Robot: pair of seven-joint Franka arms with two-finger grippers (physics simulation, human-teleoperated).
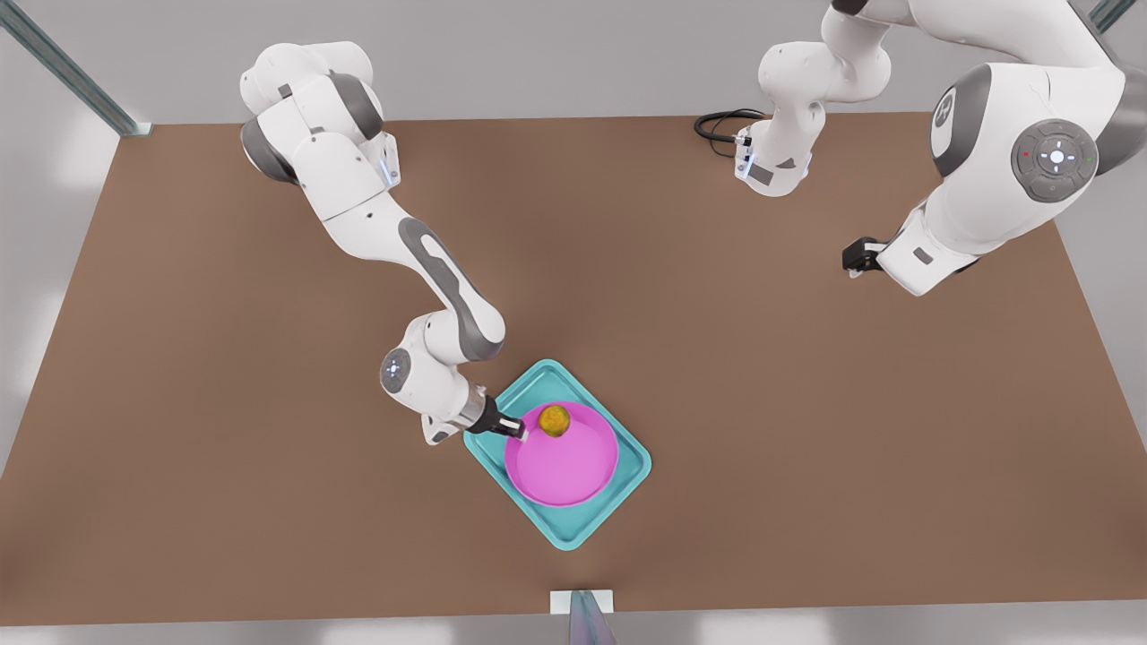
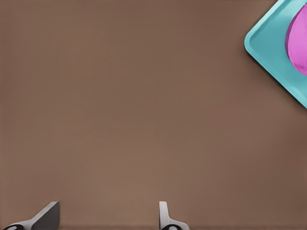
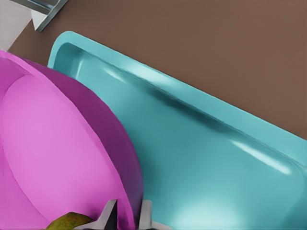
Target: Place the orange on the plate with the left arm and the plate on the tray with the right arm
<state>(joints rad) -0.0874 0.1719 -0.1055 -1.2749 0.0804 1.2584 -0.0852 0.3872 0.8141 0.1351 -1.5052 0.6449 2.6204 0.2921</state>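
The pink plate lies on the teal tray near the table's front edge. The orange rests on the plate, close to the rim by the gripper. My right gripper, on the arm at the front view's left, is shut on that rim. In the right wrist view its fingers straddle the plate rim, next to the orange, above the tray. My left gripper hangs over bare table at the front view's right. It is open, with the tray corner and plate edge far off.
A black cable loops at the table's back edge beside the arm base. A metal post stands at the front edge, just past the tray, and also shows as the post in the right wrist view. Brown table surrounds the tray.
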